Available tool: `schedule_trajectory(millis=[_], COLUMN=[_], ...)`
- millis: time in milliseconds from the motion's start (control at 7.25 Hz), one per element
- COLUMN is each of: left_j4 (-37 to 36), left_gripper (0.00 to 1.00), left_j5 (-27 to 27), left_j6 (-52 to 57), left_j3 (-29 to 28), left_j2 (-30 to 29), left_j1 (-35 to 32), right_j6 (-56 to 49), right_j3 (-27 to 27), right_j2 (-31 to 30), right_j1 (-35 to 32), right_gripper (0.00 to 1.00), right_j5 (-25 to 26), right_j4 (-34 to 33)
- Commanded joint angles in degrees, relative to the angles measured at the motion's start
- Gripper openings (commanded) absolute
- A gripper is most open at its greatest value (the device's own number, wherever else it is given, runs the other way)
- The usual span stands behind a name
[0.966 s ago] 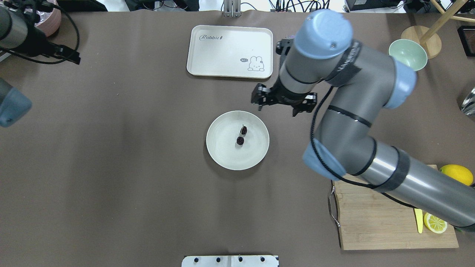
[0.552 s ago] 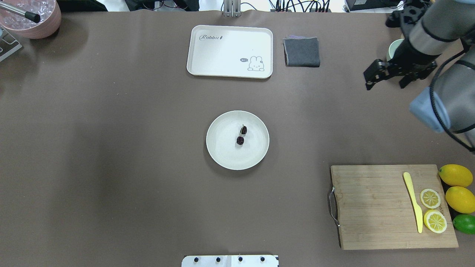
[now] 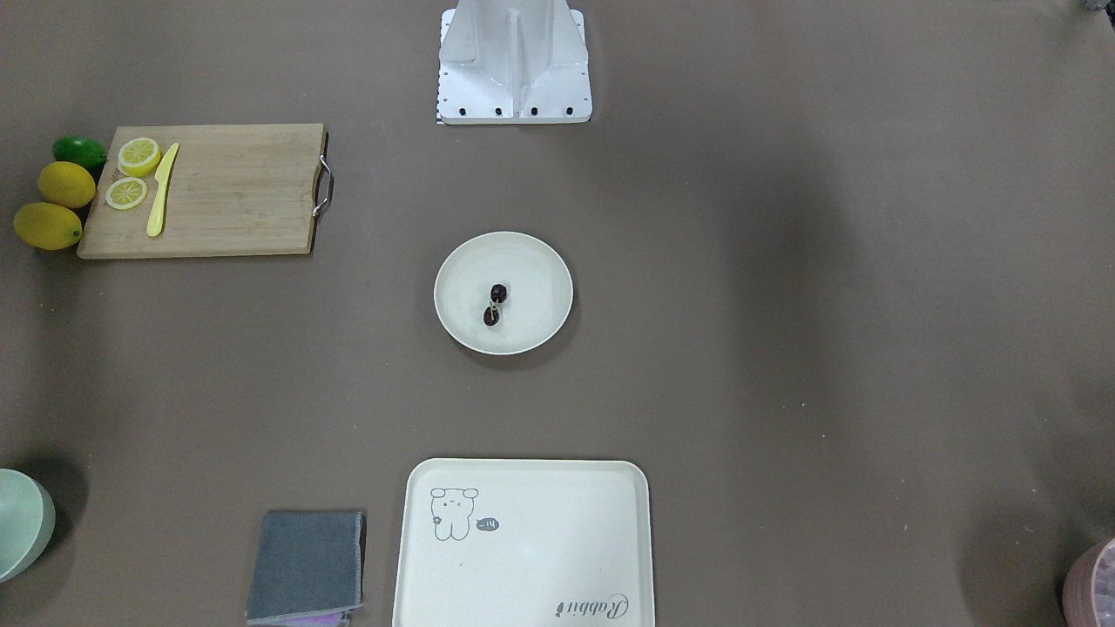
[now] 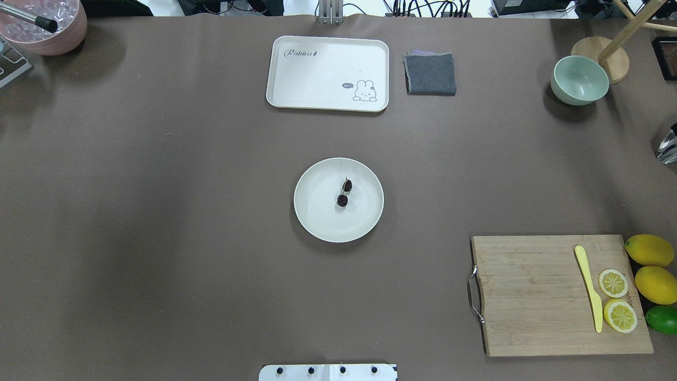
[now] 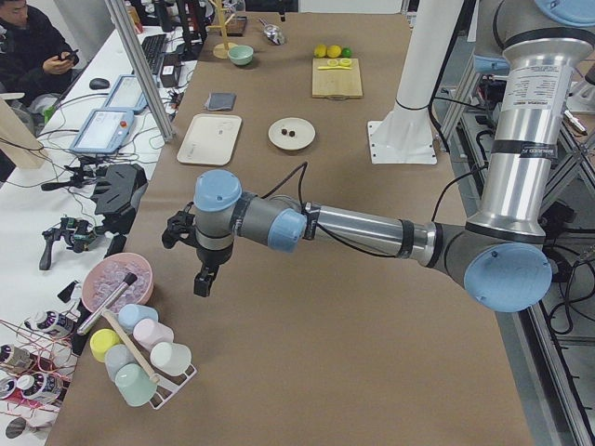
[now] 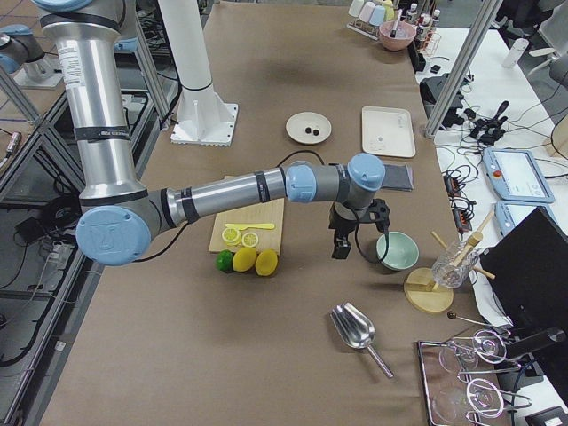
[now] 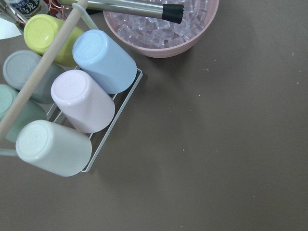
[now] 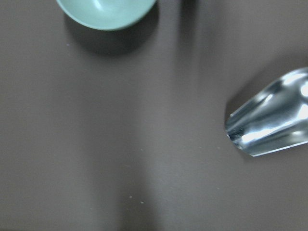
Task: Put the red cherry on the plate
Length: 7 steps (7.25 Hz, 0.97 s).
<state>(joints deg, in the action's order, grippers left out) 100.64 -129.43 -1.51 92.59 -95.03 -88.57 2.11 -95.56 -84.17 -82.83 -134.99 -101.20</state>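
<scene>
The red cherry [image 4: 344, 193], two tiny dark fruits on one stem, lies inside the round cream plate [image 4: 317, 225] at the table's middle, also visible in the front-facing view as the cherry [image 3: 494, 305] on the plate [image 3: 462, 326]. Neither arm is over it. My left gripper [image 5: 192, 258] hangs far off beside the pink ice bowl [image 5: 110, 282], and my right gripper [image 6: 355, 241] hangs next to the pale green bowl [image 6: 397, 250]. Both show only in the side views, and both are open.
A rabbit tray [image 4: 328, 73] and a grey cloth [image 4: 430, 73] lie at the far side. A cutting board [image 4: 550, 296] with a yellow knife, lemon slices, lemons and a lime sits near right. A cup rack [image 7: 72, 110] and a metal scoop [image 8: 269, 125] flank the table's ends.
The right arm swung from beside the plate out to the right and left the overhead view. The left arm also left that view. The cherry stayed on the plate.
</scene>
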Motion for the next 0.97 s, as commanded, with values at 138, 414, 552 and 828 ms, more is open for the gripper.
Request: schedule_trajectory(millis=[138, 414, 552, 828], left_j4=[3.1, 3.1, 3.1, 3.0], left_gripper=[0.98, 0.98, 0.98, 0.98], left_j5=[-0.2, -0.3, -0.4, -0.3], left_j6=[0.2, 0.1, 0.1, -0.2], left_j3=[-0.4, -0.4, -0.4, -0.1], left_j2=[4.7, 5.4, 5.4, 5.4], left_j1=[-0.2, -0.2, -0.2, -0.2], right_j6=[-7.6, -7.4, -7.4, -7.3], right_j3=[0.4, 0.2, 0.2, 0.2], right_j2=[-7.1, -7.2, -7.2, -6.8], right_j1=[-7.8, -8.1, -8.5, -8.6], right_gripper=[1.00, 1.00, 1.00, 1.00], right_j5=[0.5, 0.3, 0.3, 0.5], right_j4=[0.0, 0.0, 0.0, 0.0])
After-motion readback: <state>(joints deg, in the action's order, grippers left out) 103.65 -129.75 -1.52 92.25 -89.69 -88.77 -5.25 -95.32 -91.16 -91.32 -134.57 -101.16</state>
